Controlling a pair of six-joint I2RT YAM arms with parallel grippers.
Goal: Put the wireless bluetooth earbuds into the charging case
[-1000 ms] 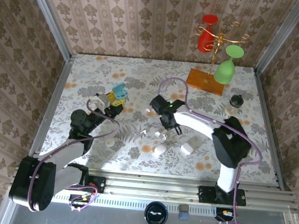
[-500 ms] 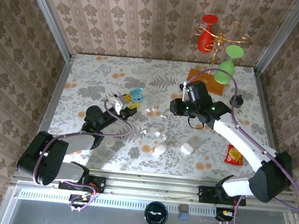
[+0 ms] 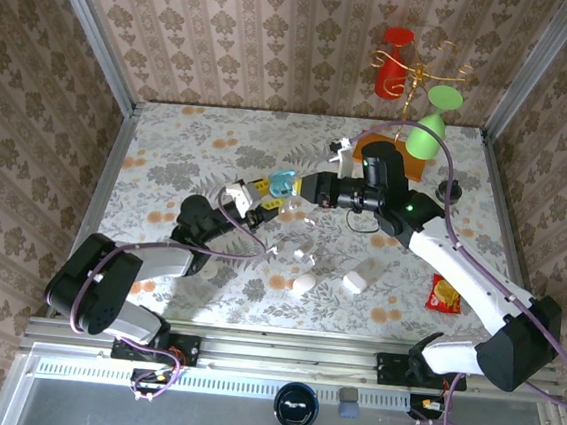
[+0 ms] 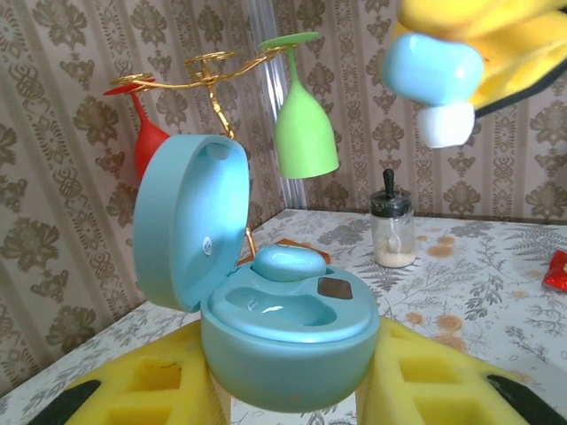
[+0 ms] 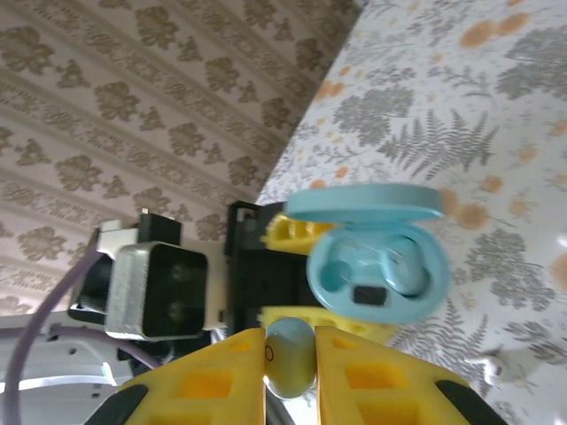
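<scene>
My left gripper (image 3: 273, 193) is shut on a light blue charging case (image 3: 283, 183), held above the table's middle. The case (image 4: 292, 341) sits between the yellow pads with its lid open. One blue earbud (image 4: 287, 261) is seated in it and the other socket is empty. My right gripper (image 3: 313, 188) is just right of the case, shut on a pale blue earbud (image 5: 290, 360). From the right wrist the case (image 5: 376, 266) lies just ahead of the fingers. The held earbud (image 4: 432, 69) hangs above and to the right of the case in the left wrist view.
Two white oval cases (image 3: 304, 286) (image 3: 354, 281) and small white pieces (image 3: 302, 254) lie on the floral table. A gold rack with a red and a green glass (image 3: 427, 134) stands back right. Nearby are a small jar (image 3: 448, 193) and a red packet (image 3: 444, 293).
My left gripper has carried the case to the right. My right gripper rose from the table's middle, then swung left until it faces the case.
</scene>
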